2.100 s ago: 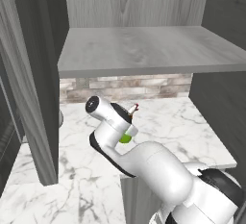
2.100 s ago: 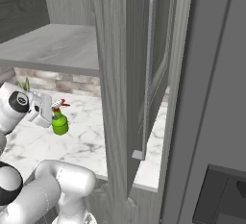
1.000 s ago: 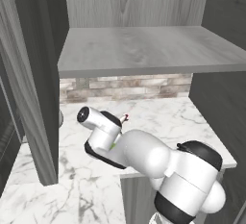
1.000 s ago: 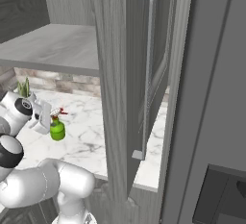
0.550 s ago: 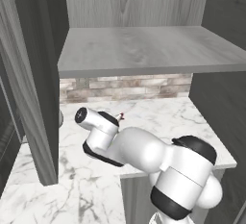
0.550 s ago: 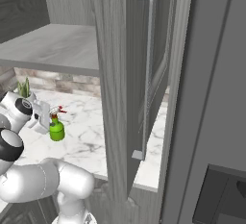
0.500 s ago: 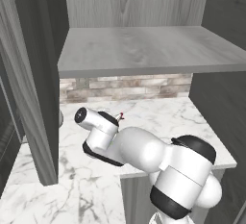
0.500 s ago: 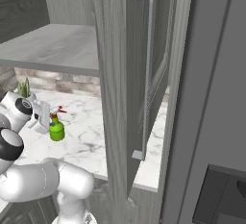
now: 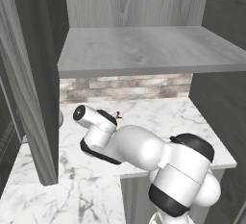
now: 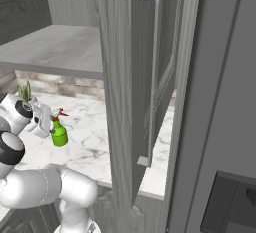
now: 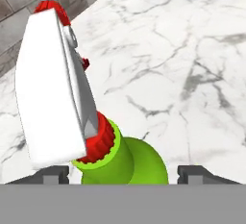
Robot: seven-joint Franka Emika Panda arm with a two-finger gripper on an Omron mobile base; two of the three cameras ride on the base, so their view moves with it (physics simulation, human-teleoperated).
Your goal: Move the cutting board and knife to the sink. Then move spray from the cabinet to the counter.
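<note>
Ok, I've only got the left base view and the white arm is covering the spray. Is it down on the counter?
Observer: Yes. In the right base view the small bright green spray bottle with a red-and-white trigger top stands upright on the white marble counter.
Operator: Fingers open or clamped?
Observer: Open. In the hand view the fingers stand apart on either side of the bottle, with a gap showing on each side.
Operator: Anything close behind it?
Observer: A small green potted plant sits near the stone backsplash, beyond the arm.
</note>
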